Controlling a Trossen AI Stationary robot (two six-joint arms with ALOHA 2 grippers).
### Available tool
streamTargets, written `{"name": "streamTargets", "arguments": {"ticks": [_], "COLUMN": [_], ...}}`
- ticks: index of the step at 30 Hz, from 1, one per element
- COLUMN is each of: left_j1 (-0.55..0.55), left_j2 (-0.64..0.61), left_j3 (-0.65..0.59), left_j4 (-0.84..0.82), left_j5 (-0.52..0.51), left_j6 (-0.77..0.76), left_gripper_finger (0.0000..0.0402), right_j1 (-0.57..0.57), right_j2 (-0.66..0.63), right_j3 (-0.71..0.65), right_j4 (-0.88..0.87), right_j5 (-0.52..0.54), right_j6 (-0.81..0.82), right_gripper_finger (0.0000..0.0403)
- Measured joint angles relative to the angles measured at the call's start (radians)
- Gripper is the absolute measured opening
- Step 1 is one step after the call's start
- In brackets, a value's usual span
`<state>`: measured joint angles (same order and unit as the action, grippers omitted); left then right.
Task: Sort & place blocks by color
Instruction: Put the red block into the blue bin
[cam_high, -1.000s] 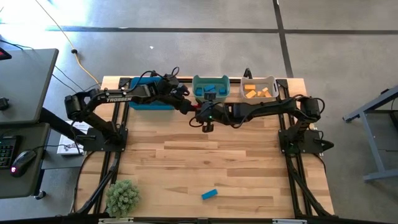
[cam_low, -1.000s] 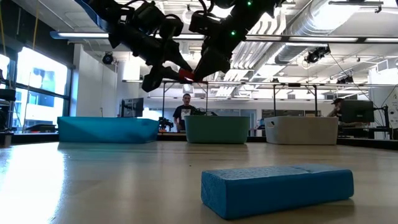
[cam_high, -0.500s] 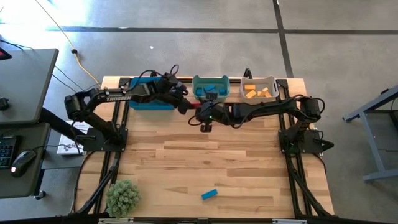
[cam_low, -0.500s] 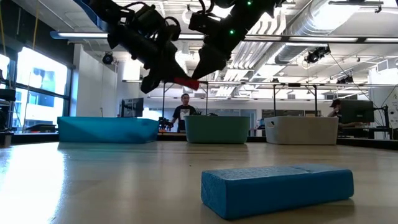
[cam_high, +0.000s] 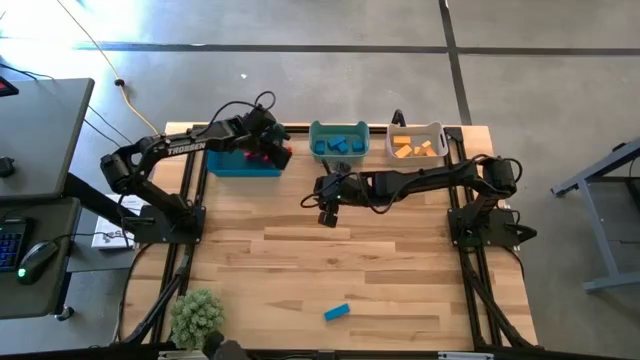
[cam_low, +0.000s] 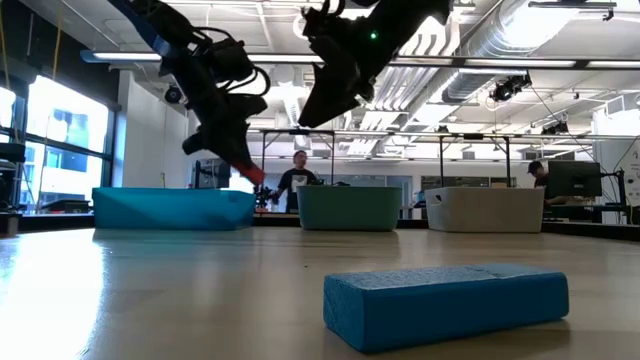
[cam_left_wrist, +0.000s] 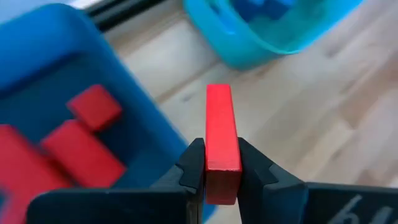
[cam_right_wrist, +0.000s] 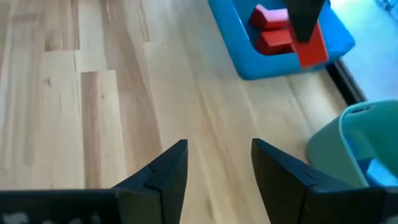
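Three bins stood along the far edge of the desk (cam_high: 300, 250): a blue bin (cam_high: 240, 165) on the left, a teal bin (cam_high: 338, 140) in the middle and a white bin (cam_high: 416, 142) on the right. The left tool (cam_left_wrist: 219, 163) hung over the near right rim of the blue bin, its fingers narrow and clamped on one red bar (cam_left_wrist: 222, 142). The left wrist view showed what the high view hid: three red blocks (cam_left_wrist: 74, 137) already lay inside the blue bin, and blue blocks (cam_left_wrist: 264, 9) sat in the teal one. From above, about three blue pieces (cam_high: 337, 145) could be made out in the teal bin, and about four orange blocks (cam_high: 415, 149) in the white bin, though their exact count was hard to tell.

The right tool (cam_right_wrist: 214, 165) hovered over bare wood in front of the teal bin, its fingers apart and holding nothing; its wrist view caught the red bar hanging above the blue bin's corner.

One blue bar (cam_high: 336, 312) lay alone near the front edge of the desk, well apart from both arms, and it filled the foreground of the low view. A small green plant (cam_high: 197, 318) stood at the front left corner. Only the low view showed two people in the room behind.
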<state>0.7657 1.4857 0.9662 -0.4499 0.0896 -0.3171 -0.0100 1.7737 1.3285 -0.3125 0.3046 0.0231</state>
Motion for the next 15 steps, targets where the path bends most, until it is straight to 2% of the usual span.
{"name": "streamTargets", "arguments": {"ticks": [11,15], "left_j1": [0.049,0.052], "left_j2": [-0.001,-0.009], "left_j3": [0.082,0.098], "left_j4": [-0.181,-0.264], "left_j5": [-0.158,-0.185], "left_j6": [0.135,0.171], "left_gripper_finger": [0.0035,0.0035], "right_j1": [0.065,0.086], "right_j2": [0.0,0.0], "right_j3": [0.0,0.0], "right_j4": [-0.05,-0.071], "right_j5": [-0.005,-0.082], "right_j6": [0.164,0.22], "right_gripper_finger": [0.0165,0.0165]}}
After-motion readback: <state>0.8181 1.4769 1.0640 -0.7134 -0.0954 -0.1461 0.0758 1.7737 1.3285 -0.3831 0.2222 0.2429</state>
